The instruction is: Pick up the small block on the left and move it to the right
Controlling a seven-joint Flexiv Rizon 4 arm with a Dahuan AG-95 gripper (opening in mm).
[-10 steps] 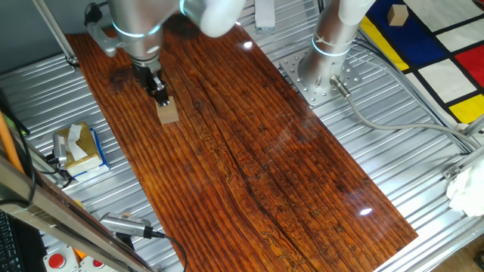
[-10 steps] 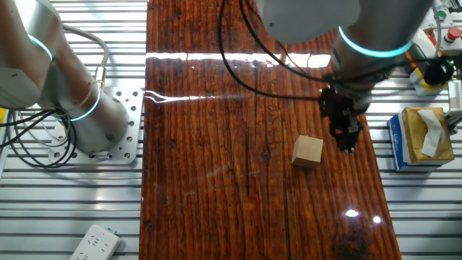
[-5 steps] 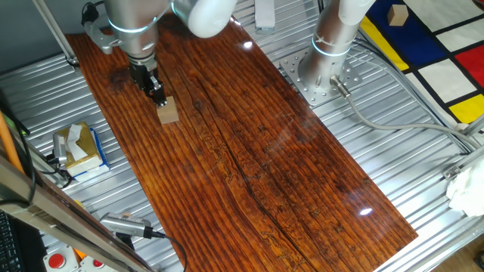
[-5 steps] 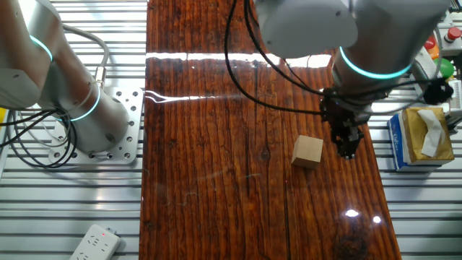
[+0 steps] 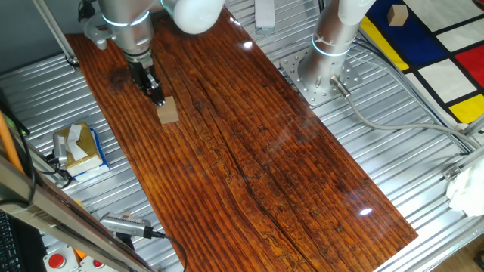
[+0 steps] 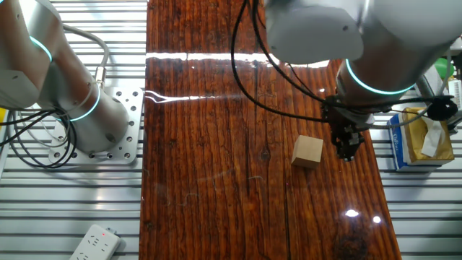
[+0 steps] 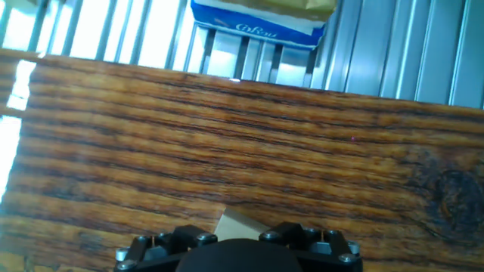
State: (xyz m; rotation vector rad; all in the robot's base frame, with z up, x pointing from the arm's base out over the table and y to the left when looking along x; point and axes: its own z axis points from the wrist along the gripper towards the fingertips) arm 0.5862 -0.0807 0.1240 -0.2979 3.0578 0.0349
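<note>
The tool [image 5: 157,98] hangs at the end of the silver arm [image 5: 125,19] above the dark striped wooden table [image 5: 249,151]; its black fingers point down and end well above the wood; whether they are parted or closed cannot be told from the two fixed cameras, which show them only as one dark mass, but the hand view shows them parted at the bottom edge; nothing is seen between the fingers.

The small block [image 5: 168,112] lies flat on the table just beside the tool; in one fixed view it sits right below and slightly to the side of the fingertips, and the gap between them cannot be judged there; in the other fixed view the block [image 6: 307,151] stands apart from the tool [image 6: 346,150] with a strip of bare wood between them; in the hand view a tan corner of the block [image 7: 240,225] peeks out just above the black mount, at the lower edge of the picture.

On the far side of the tool from the block, off the wood and on the ribbed metal, rests the yellow-and-blue tissue box [image 6: 422,139] with white tissue sticking out; the hand view catches its blue side [image 7: 261,24] at the top.
</note>
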